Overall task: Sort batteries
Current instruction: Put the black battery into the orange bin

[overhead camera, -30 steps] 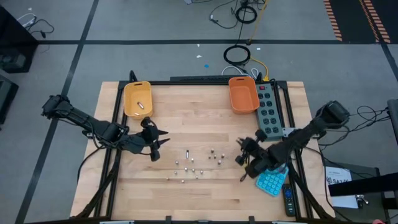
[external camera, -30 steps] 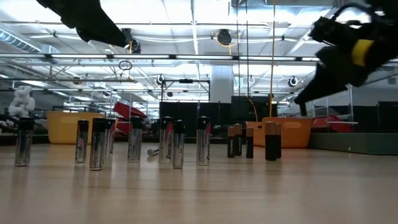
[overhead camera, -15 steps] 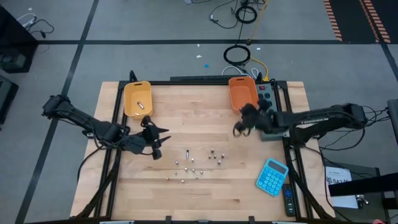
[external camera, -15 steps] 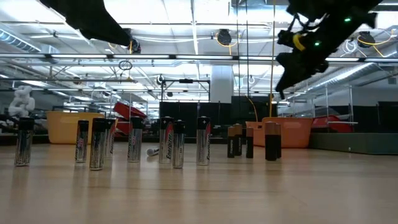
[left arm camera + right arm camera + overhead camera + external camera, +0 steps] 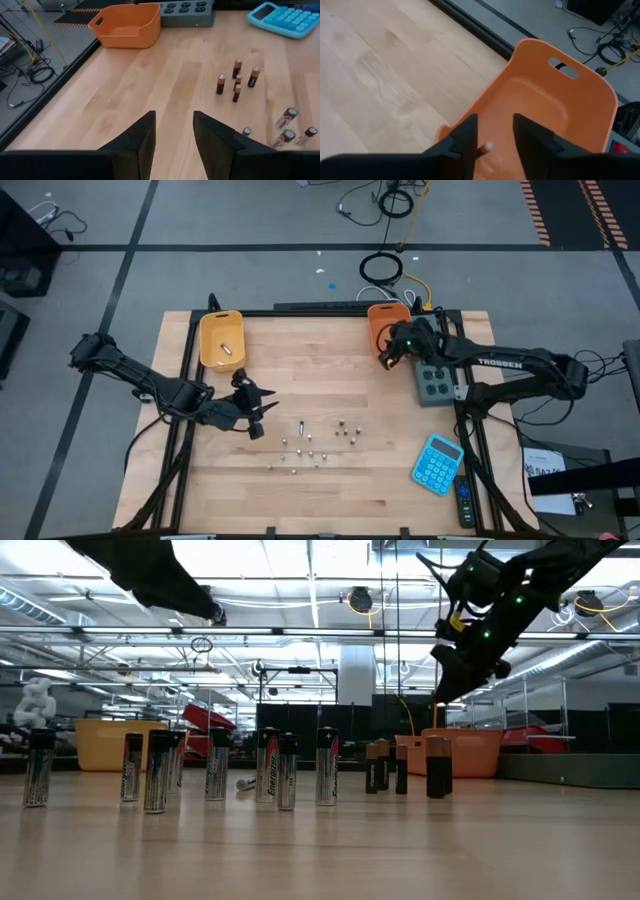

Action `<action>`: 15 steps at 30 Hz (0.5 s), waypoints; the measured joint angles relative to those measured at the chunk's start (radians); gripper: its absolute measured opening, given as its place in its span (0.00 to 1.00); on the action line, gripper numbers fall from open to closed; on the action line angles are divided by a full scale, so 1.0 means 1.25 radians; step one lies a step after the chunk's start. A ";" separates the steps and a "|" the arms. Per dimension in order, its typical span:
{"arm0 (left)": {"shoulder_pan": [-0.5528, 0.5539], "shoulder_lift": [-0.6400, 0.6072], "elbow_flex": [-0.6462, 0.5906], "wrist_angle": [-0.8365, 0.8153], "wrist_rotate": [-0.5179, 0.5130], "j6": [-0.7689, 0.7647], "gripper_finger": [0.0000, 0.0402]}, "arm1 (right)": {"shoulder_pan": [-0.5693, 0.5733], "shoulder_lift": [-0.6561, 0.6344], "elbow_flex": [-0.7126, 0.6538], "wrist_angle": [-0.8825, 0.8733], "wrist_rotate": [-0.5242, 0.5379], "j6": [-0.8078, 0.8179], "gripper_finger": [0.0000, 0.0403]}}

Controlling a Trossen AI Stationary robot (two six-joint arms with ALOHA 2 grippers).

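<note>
right gripper: hovering over orange bin, releasing a small battery
battery axis: pointing down into bin
left gripper: spread, waiting beside batteries

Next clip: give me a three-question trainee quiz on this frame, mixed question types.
1. True or false: the right gripper is over the orange bin.
2. Multiple choice: the yellow bin holds (A) nothing, (B) one battery, (C) the calculator.
3. Fill in: from between its fingers the right gripper is releasing a ____.

Key: 1 true; 2 B; 3 battery. The left gripper hangs open beside the standing batteries; the calculator lies on the table, at its right edge.
</note>
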 joint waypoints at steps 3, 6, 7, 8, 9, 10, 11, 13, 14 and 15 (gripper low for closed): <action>0.000 0.000 0.000 0.000 0.001 0.009 0.35 | 0.005 -0.013 0.000 -0.008 0.002 -0.015 0.34; 0.001 0.000 0.000 -0.004 0.004 0.047 0.35 | 0.067 -0.053 0.000 -0.003 0.019 -0.031 0.34; 0.001 0.002 0.000 -0.008 0.005 0.041 0.35 | 0.105 -0.068 0.000 0.005 0.033 -0.036 0.34; 0.001 0.004 0.000 -0.008 0.005 0.027 0.35 | 0.148 -0.081 0.000 0.009 0.056 -0.037 0.33; 0.001 0.004 0.000 -0.009 0.005 0.007 0.35 | 0.193 -0.092 0.000 0.008 0.079 -0.036 0.33; 0.001 0.004 0.000 -0.009 0.005 -0.015 0.35 | 0.236 -0.099 0.000 0.007 0.097 -0.030 0.33; 0.001 0.004 0.000 -0.008 0.004 -0.035 0.35 | 0.278 -0.104 0.000 0.006 0.110 -0.020 0.33; 0.001 0.004 0.000 -0.007 0.003 -0.060 0.35 | 0.359 -0.103 -0.001 0.004 0.117 0.008 0.32; 0.001 0.004 0.000 -0.001 0.002 -0.061 0.35 | 0.400 -0.096 -0.007 0.013 0.118 0.024 0.32; 0.000 0.004 0.000 0.008 -0.005 -0.059 0.35 | 0.437 -0.090 -0.015 0.025 0.122 0.040 0.32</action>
